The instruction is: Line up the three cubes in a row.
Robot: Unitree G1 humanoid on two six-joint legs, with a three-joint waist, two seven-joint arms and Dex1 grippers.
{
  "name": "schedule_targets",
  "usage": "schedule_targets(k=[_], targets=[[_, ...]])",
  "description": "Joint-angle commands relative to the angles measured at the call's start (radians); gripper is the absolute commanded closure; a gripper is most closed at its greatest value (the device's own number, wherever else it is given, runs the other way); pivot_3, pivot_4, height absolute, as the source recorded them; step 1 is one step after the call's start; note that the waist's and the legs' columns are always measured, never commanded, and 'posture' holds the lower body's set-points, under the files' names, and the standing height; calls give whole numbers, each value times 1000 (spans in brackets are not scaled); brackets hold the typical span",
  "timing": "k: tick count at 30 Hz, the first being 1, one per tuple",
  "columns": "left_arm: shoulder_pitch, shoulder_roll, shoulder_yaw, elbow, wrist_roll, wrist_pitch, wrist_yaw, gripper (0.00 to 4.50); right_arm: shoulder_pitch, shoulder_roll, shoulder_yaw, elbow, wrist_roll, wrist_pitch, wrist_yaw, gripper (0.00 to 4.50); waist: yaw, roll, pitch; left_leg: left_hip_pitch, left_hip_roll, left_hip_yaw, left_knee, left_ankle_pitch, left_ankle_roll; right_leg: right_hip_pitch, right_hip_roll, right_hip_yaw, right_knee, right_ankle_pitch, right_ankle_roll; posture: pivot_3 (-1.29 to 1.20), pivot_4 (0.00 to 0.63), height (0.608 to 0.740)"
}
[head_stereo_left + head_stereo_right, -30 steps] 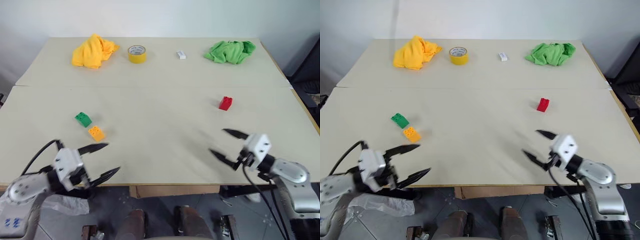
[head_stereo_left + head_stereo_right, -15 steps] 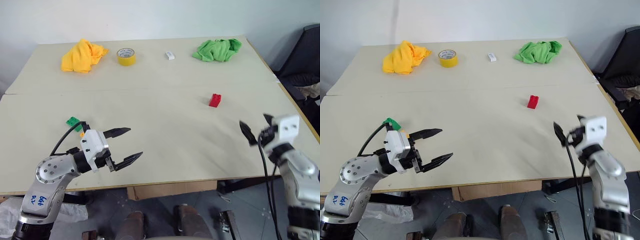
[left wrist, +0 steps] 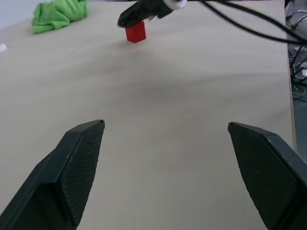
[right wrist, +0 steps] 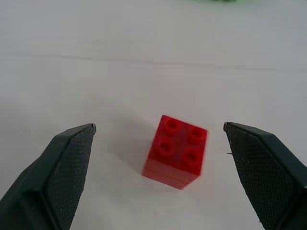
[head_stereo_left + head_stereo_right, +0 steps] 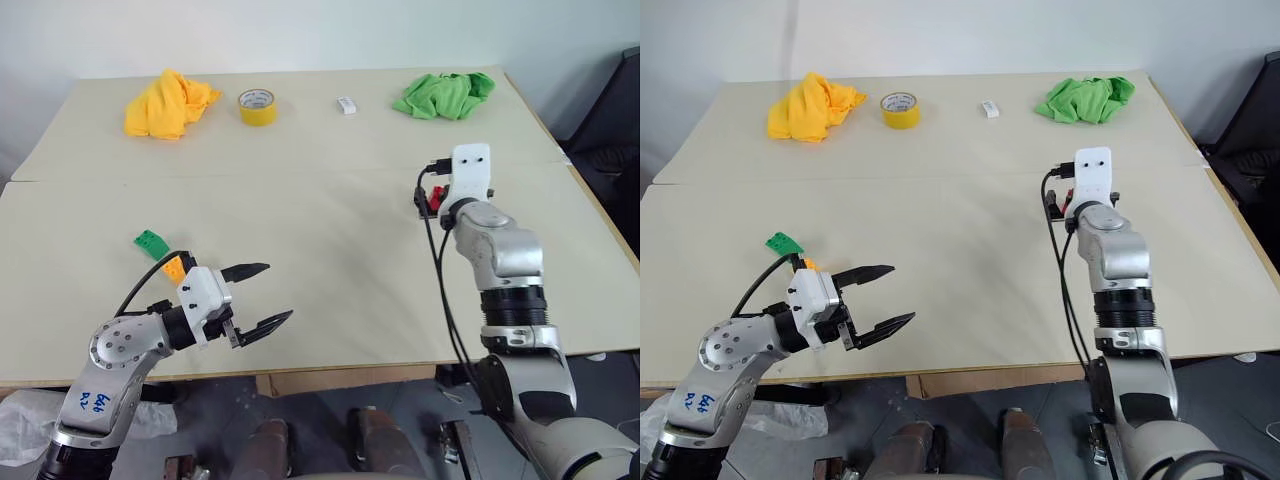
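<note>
Fingers of the right gripper stand spread wide on either side of the red cube, touching neither of its faces; the cube sits studs-up on the pale desk. From the head views that gripper is over the red cube, which shows only as a sliver of red beside the wrist.

Well to the left of the red cube, near the desk's front edge, lie the green cube and, just beside it toward the front, the orange-yellow cube, partly hidden by a black cable. The left gripper hovers near the orange-yellow cube, on the side toward the red one, its fingers spread with nothing between them.

Behind the red cube, along the far side of the desk, sit a green cloth, a small white block, a yellow tape roll and a yellow cloth.
</note>
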Motion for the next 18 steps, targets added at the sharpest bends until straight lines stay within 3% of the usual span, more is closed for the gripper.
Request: schedule_targets(k=[1,6,9,16,18], targets=[[-16,2,10,-29,9,-15,10,146,-43,13,-35,97,-18,-103,-44,0,-2,0,0,0,0,0,0,0,1,0,0,0,0,0,0,0,150,740],[-18,-2,7,-31,13,-15,14,146,-104,16,-70,263,-23,-202,-100,0,-8,0,0,0,0,1,0,-1,1,0,0,0,0,0,0,0,150,740],[-15,-3,9,-30,14,-17,17,0,-118,24,-90,295,-5,-242,-98,596,-11,0,0,0,0,1,0,-1,1,0,1,0,0,0,0,0,150,740],[-17,-1,14,-25,18,-21,17,0,-109,41,-99,244,43,-193,-32,2881,-25,0,0,0,1,1,0,-1,1,0,1,0,0,0,0,0,150,740],[-16,4,24,-23,17,-20,17,0,-122,27,-83,182,72,-150,51,3002,-27,0,0,0,1,1,0,-1,1,0,1,0,0,0,0,0,150,740]])
